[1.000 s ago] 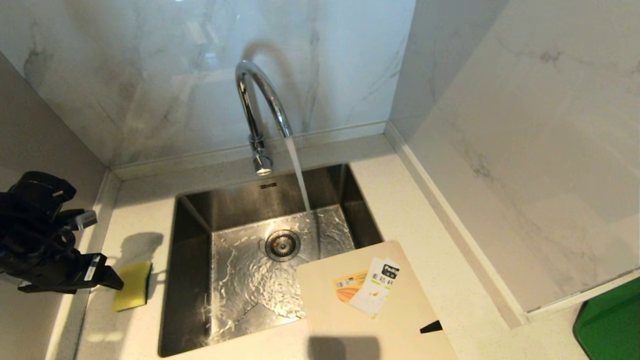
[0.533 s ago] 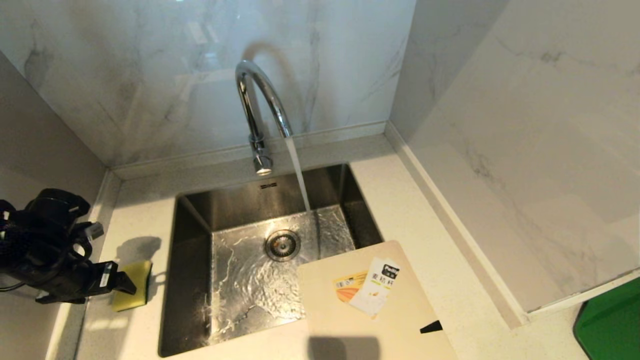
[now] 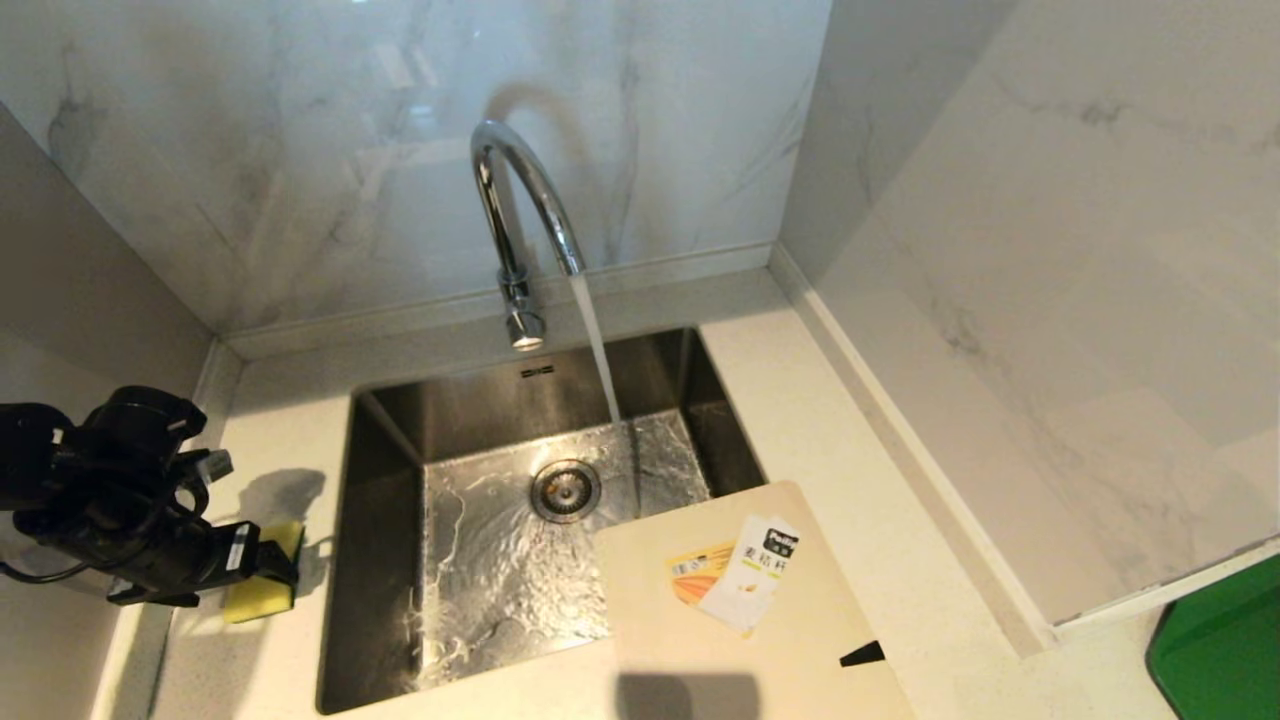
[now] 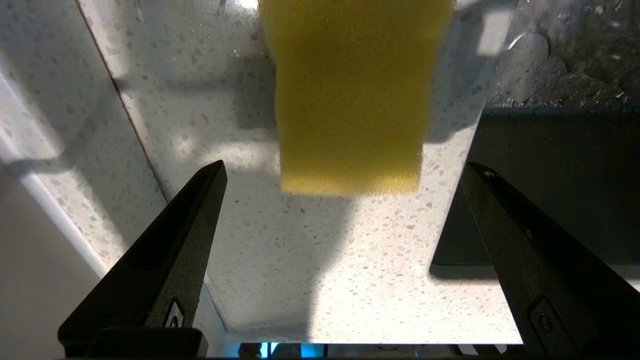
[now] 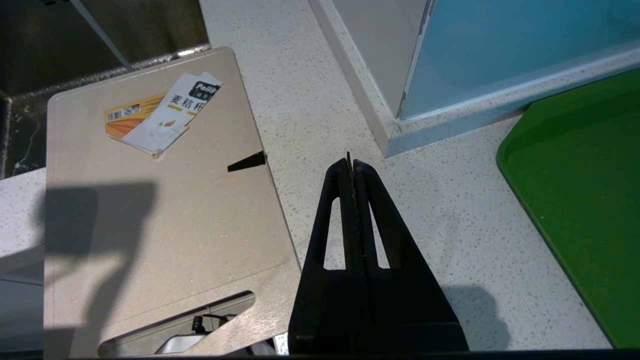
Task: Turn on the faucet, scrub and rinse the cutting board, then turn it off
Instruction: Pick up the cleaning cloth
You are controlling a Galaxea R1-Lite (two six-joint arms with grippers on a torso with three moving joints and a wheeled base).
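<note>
Water pours from the chrome faucet (image 3: 510,200) into the steel sink (image 3: 380,560). The beige cutting board (image 3: 720,640) lies flat on the counter at the sink's front right corner, label up, one corner over the basin. A yellow sponge (image 3: 245,603) lies left of the sink. My left gripper (image 3: 262,520) hangs open just over it. In the left wrist view the sponge (image 4: 350,100) has its near end level with the tips of that gripper (image 4: 344,165), touching neither finger. My right gripper (image 5: 350,160) is shut and empty over the counter beside the board (image 5: 150,210).
A marble side wall (image 3: 1050,300) rises right of the sink, and a backsplash stands behind the faucet. A dark green mat (image 3: 1220,640) lies at the far right, near my right gripper. A narrow counter strip and a wall bound the sponge on the left.
My left gripper has come almost straight down over the sponge. Water keeps running; the board and the right arm have not moved.
</note>
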